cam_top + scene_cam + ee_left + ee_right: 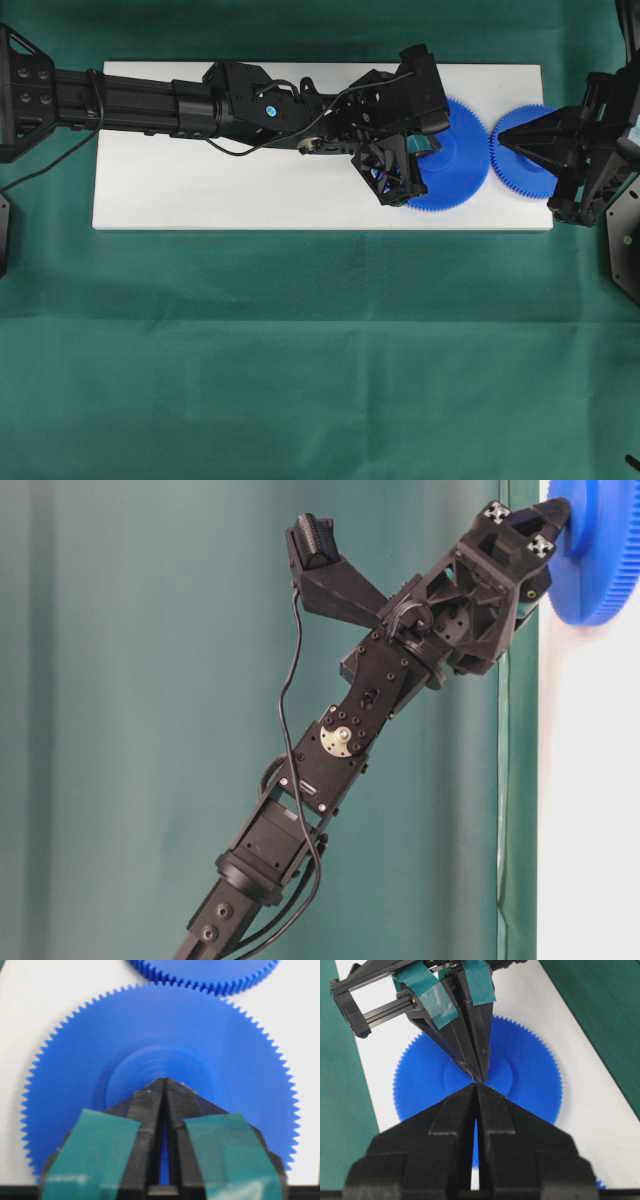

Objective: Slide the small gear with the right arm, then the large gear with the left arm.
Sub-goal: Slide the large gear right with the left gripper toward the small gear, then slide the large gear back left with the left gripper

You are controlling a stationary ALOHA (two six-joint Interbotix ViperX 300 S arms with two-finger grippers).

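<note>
Large gear (452, 155) lay flat toward the right end of the white board (200, 190), its teeth just beside those of the small gear (520, 150), which sat to its right near the board's right end. Whether the two sets of teeth actually meshed or merely stood close could not be settled from the overhead view.

Left gripper (165, 1085) had its fingers drawn together to a narrow slit, tips pressed on the large gear's raised hub — not clasping anything, only bearing down. Right gripper (505, 143) was likewise nearly closed, its point resting over the small gear; in the right wrist view its tip stood almost nose to nose with the left one above the large gear's hub.

Judgement on progress: the small gear appeared already placed at the right, so the right arm's share looked done. The left arm's slide of the large gear seemed under way or close to its end — what remained, probably, was any last nudge toward the small gear and lifting both grippers off.
</note>
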